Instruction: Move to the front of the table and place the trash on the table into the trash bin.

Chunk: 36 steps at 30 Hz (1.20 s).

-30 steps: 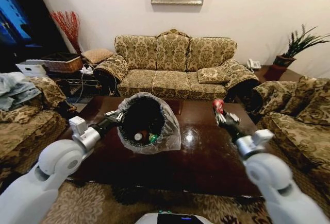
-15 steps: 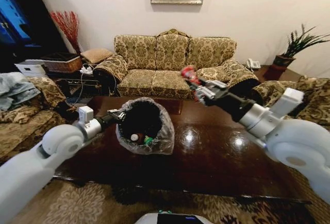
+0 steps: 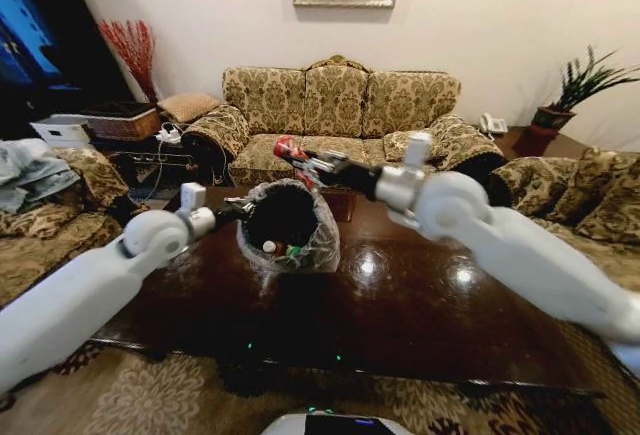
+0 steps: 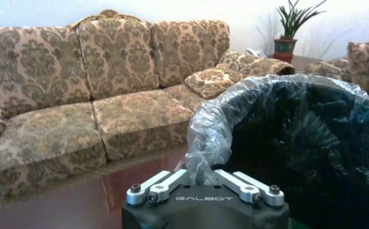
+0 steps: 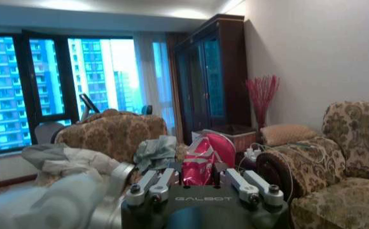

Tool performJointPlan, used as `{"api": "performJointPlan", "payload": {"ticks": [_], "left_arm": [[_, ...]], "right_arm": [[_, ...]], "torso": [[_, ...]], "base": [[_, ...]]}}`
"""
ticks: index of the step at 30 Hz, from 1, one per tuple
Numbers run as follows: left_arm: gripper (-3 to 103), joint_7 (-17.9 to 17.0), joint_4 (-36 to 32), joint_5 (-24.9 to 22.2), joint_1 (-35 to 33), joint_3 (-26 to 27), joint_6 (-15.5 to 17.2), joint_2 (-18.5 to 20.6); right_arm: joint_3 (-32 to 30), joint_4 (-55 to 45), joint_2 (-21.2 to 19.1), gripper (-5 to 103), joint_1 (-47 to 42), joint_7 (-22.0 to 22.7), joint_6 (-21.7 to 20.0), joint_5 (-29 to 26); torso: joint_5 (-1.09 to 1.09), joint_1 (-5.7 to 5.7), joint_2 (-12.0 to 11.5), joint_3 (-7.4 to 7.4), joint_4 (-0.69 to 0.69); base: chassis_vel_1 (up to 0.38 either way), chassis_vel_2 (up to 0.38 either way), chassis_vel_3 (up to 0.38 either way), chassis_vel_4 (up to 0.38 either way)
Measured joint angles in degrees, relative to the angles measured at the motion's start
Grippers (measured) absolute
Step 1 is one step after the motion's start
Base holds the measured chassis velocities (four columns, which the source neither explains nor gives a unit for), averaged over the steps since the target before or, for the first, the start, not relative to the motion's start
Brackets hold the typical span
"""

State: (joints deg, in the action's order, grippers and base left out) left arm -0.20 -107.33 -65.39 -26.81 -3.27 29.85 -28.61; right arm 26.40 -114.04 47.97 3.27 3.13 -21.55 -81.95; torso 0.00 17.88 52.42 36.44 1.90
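Gripping the trash bin [image 3: 290,230] rim, left hand [image 3: 243,210]; inside, seemingly bottle [image 3: 269,247], green wrapper [image 3: 294,251]; right hand [image 3: 300,161] clenching red can [image 3: 287,149].

Dark glossy table [image 3: 420,305]; plastic-lined trash bin [image 3: 290,230] upon it

The right claw [image 5: 199,177] grips the crushed red can [image 5: 199,163], an armchair [image 5: 111,136] and tall windows [image 5: 57,86] beyond.

Can [image 3: 287,149] above bin [image 3: 288,227] on table [image 3: 420,305]
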Motion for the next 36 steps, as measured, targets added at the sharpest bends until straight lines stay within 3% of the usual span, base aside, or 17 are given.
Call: {"api": "performJointPlan", "payload": {"ticks": [2, 6, 8, 10, 13, 19, 22, 24, 25, 33, 36], "left_arm": [[2, 0.4, 1.9, 0.0, 3.0, -2.1, 0.0, -0.6], [2, 2.4, 10.0, -0.2, 15.1, -11.7, 0.0, -4.0], [2, 2.5, 10.9, -0.4, 16.4, -13.1, 0.0, -4.6], [2, 2.7, 13.5, -1.3, 20.5, -17.8, 0.1, -7.0], [2, 2.7, 14.6, -1.4, 22.1, -19.2, 0.1, -8.4], [2, 3.6, 15.7, -0.8, 22.3, -19.6, -0.2, -8.5], [2, 4.6, 16.2, -0.5, 22.3, -19.2, -0.7, -8.1], [2, 4.7, 16.2, -0.4, 22.3, -19.1, -0.8, -8.0], [2, 4.9, 16.3, -0.3, 22.3, -18.9, -0.9, -7.9], [2, 4.0, 15.7, 0.0, 22.1, -18.3, -1.1, -8.1], [2, 4.1, 13.6, -0.2, 20.8, -15.5, -0.5, -6.7]], "right_arm": [[0.5, 0.3, 0.2, 28, 0.3, 0.0, -0.1, 0.3], [3.4, 2.2, 0.5, 28, 1.6, -0.7, -0.4, 4.3], [3.8, 3.0, 0.9, 28, 2.0, -0.8, -0.4, 5.1], [6.2, 6.9, 3.7, 28, 3.9, -0.1, -0.4, 6.3], [7.7, 10.2, 6.1, 28, 4.8, 1.0, -1.0, 8.3], [8.7, 11.8, 6.8, 25, 4.9, 2.9, -4.9, 12.7], [8.8, 11.4, 6.6, 39, 4.5, 4.7, -5.2, 14.1], [8.8, 11.4, 6.6, 39, 4.5, 4.9, -5.3, 14.1], [8.9, 11.3, 6.6, 50, 4.6, 5.2, -5.3, 14.1], [9.0, 11.0, 7.7, 72, 5.5, 7.2, -3.7, 13.4], [5.8, 8.6, 6.9, 88, 6.1, 12.5, -3.2, 10.5]], "torso": [[0.0, 0.0, 0.0, 0.0, -0.01], [0.01, -0.01, 0.0, -0.02, -0.03], [0.01, -0.02, 0.0, -0.02, -0.04], [-0.01, -0.01, 0.0, -0.01, -0.04], [0.0, -0.01, 0.0, -0.01, -0.01], [-0.02, -0.01, 0.0, -0.01, 0.0], [0.01, -0.02, 0.0, -0.02, -0.01], [0.0, -0.02, 0.0, -0.02, -0.02], [0.0, -0.02, 0.0, -0.02, -0.02], [-0.01, -0.02, 0.0, -0.02, 0.0], [-0.01, -0.01, 0.0, -0.02, -0.02]], "base": [[0.0, 0.0, 0.0, 0.0], [0.0, 0.0, 0.0, 0.0], [0.0, 0.0, 0.0, 0.0], [0.0, 0.0, 0.0, 0.0], [0.0, 0.0, 0.0, 0.0], [0.0, 0.0, 0.0, 0.0], [0.0, 0.0, 0.0, 0.0], [0.0, 0.0, 0.0, 0.0], [0.0, 0.0, 0.0, 0.0], [0.0, 0.0, 0.0, 0.0], [0.0, 0.0, 0.0, 0.0]]}}
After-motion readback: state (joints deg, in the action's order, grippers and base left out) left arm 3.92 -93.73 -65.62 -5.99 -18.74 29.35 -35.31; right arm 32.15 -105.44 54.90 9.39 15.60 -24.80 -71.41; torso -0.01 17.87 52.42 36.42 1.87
